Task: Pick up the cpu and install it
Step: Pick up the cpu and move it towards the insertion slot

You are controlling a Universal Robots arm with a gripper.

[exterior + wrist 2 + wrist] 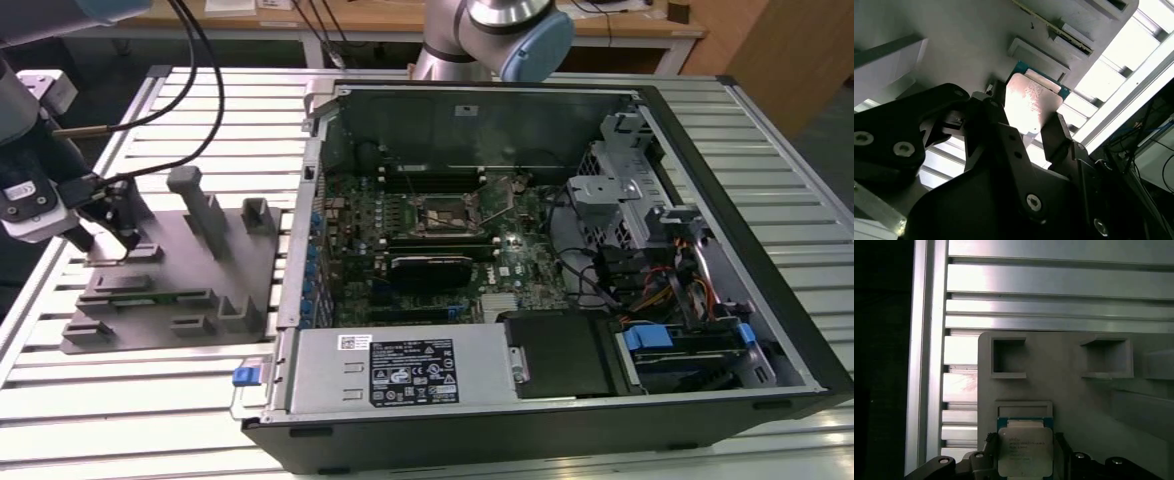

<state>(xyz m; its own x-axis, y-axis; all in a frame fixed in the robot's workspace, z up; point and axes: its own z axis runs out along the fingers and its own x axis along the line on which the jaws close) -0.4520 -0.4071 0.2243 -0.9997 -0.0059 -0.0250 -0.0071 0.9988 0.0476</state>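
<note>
The cpu [1025,449], a thin silver-topped square on a green board, sits between my two dark fingers just off a shallow square recess [1024,409] of the grey fixture [1069,385]. In the second wrist view the cpu [1031,102] shines, with a finger [998,107] against one edge and the other finger [1056,131] at the opposite edge. My gripper [1028,112] looks shut on it. In the exterior view my gripper [114,238] hangs low over the fixture [174,275] at the exterior view's left. The dark socket [447,215] lies in the middle of the motherboard.
An open computer case [767,300] fills the exterior view's middle and right, with drive cage and cables along its right side. Upright posts [200,205] rise from the fixture beside my gripper. Ribbed aluminium table slats [1054,285] surround the fixture.
</note>
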